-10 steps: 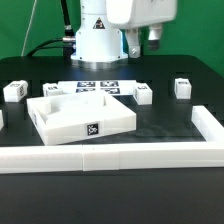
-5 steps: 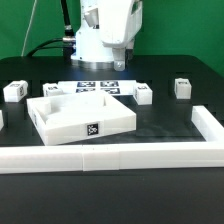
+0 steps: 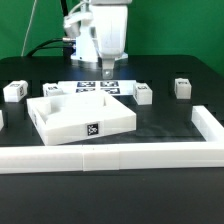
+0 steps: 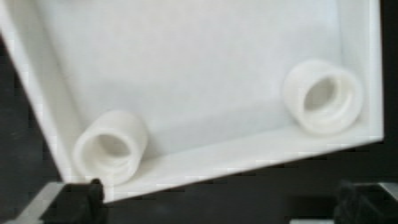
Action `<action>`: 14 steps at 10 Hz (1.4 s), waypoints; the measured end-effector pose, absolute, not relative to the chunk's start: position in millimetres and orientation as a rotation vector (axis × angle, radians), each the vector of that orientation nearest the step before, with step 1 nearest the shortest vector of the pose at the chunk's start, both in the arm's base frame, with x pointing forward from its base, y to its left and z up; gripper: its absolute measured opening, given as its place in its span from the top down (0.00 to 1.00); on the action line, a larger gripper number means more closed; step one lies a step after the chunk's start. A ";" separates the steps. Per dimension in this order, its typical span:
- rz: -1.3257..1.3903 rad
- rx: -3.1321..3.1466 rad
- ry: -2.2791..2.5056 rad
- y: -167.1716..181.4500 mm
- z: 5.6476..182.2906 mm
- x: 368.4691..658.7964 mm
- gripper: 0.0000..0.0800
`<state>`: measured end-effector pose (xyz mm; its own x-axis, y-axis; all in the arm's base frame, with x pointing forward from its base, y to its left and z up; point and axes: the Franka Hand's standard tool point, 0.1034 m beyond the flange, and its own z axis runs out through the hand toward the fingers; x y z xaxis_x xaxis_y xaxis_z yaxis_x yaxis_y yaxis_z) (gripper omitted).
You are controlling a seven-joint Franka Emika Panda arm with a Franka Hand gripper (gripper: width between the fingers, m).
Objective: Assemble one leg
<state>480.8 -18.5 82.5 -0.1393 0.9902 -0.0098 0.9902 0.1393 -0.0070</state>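
Gripper point(image 3: 107, 72) sits further toward the exterior view's left and lower than 0.5 s ago. At 1.0 s ago it was higher again and further right. Parts on the table hold their places.

Exterior view:
- Gripper hangs over the marker board point(image 3: 100, 88), just behind the panel point(image 3: 80, 112). Contact with either cannot be told. Finger spacing is hard to read from this angle.
- 4 legs stand loose on the black table point(image 3: 170, 118), each with a black-and-white tag.
- Leg 1 point(image 3: 14, 90) is at the far left, well apart from the panel.
- Leg 2 point(image 3: 51, 89) is just behind the panel's far left corner.
- Leg 3 point(image 3: 143, 93) is near the panel's far right corner and is the nearest leg to the gripper.
- Leg 4 point(image 3: 181, 86) is further right, well apart from the panel.
- Panel lies flat with 1 tag on its front edge.
- White rail point(image 3: 100, 156) runs along the front and turns back along the right side.

Wrist view:
- Panel fills most of the frame, seen close.
- 2 round sockets show, socket A point(image 4: 326, 97) and socket B point(image 4: 112, 150), each near a panel edge.
- 2 dark fingertips point(image 4: 71, 200) sit at opposite edges of the picture, well apart, over black table just off the panel's edge.
- Jaws are spread wide and grip no part.
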 end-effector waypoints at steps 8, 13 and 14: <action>-0.035 1.895 2.507 -52.3 53.7 457.7 0.19; -0.064 1.952 2.524 -62.9 25.2 434.1 0.19; -0.069 1.958 2.530 -62.7 19.6 433.4 0.19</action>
